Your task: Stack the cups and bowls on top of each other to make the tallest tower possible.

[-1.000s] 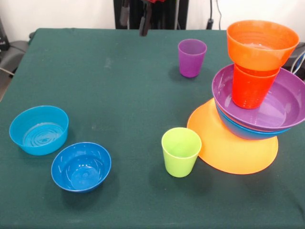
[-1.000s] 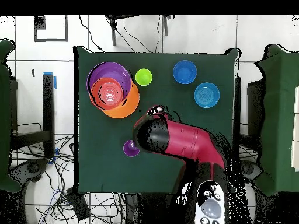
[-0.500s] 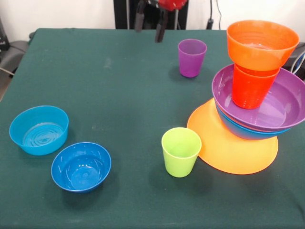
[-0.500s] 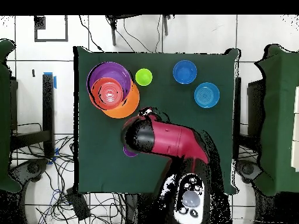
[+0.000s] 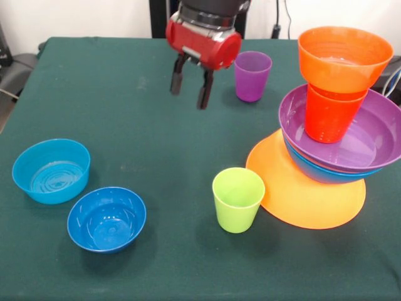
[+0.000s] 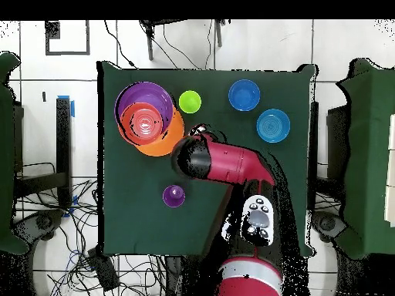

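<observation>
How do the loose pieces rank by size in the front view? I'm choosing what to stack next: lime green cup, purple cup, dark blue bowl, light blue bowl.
Largest to smallest:
1. Light blue bowl and dark blue bowl, about alike.
2. Lime green cup.
3. Purple cup, though it stands farther off, so the cups may match.

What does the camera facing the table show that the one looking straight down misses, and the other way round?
Only the front view shows how the tower is layered: a red cup standing in the purple bowl, a small orange bowl on top of it, and the gripper with its two fingers apart, holding nothing.

Only the overhead view shows much of the red arm, and the floor and cables around the table.

Both show the lime green cup, the purple cup and the two blue bowls standing apart from the tower.
</observation>
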